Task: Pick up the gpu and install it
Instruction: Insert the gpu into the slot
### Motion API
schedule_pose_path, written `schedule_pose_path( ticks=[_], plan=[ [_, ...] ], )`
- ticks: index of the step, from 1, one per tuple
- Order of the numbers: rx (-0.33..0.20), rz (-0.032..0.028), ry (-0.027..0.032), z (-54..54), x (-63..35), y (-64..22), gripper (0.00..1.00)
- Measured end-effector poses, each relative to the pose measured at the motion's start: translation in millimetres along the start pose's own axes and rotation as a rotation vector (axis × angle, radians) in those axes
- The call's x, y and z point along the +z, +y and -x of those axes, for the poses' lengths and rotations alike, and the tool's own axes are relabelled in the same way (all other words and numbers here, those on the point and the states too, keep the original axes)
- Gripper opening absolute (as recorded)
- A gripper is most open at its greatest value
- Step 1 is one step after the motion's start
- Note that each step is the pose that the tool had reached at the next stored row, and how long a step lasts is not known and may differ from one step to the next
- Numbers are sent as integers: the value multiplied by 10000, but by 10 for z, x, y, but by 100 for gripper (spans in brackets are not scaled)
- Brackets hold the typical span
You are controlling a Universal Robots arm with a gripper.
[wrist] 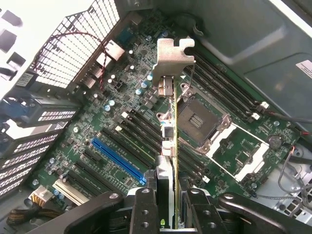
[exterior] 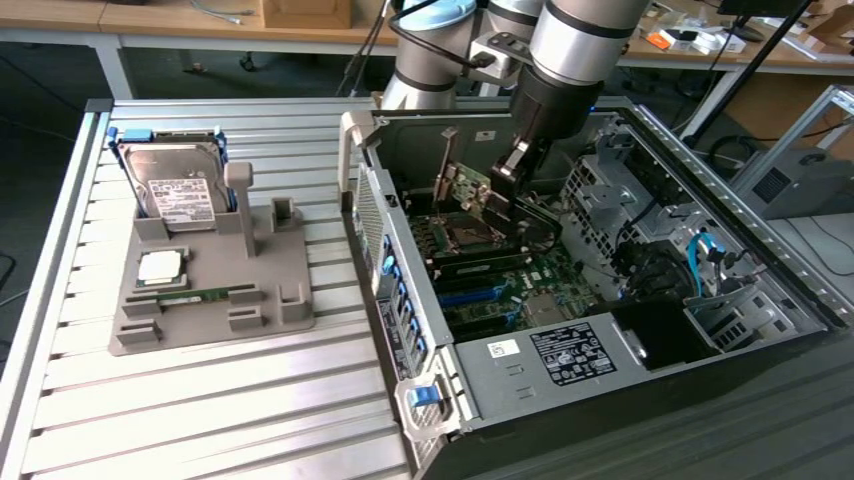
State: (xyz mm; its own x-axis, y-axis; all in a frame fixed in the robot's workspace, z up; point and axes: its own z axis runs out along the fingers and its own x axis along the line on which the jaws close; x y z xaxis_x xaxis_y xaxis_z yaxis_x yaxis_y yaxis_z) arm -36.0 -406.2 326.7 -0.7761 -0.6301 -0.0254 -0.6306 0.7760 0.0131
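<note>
The gpu (exterior: 462, 187), a thin card with a silver bracket, hangs upright inside the open computer case (exterior: 574, 350), just above the motherboard. My gripper (exterior: 502, 188) reaches down into the case and is shut on the card's upper edge. From the wrist, the gpu (wrist: 169, 122) shows edge-on, its silver bracket (wrist: 173, 54) at the far end and my gripper (wrist: 170, 214) clamping the near end between its two black fingers (wrist: 145, 209). The card hovers over the row of black slots beside the empty CPU socket (wrist: 201, 117), and I cannot tell whether it touches a slot.
A blue slot (wrist: 119, 158) lies beside the black ones. On the slatted table at the exterior view's left, a grey fixture (exterior: 214, 310) holds a hard drive (exterior: 180, 185), a CPU chip (exterior: 160, 265) and a RAM stick (exterior: 187, 297). Drive cages and cables crowd the case's right side.
</note>
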Motion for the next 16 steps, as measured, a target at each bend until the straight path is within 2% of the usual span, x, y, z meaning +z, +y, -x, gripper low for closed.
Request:
schedule_pose_path(
  ticks=[16],
  plan=[
    [-588, 15, 8, 0, 0, 0, 27]
  ],
)
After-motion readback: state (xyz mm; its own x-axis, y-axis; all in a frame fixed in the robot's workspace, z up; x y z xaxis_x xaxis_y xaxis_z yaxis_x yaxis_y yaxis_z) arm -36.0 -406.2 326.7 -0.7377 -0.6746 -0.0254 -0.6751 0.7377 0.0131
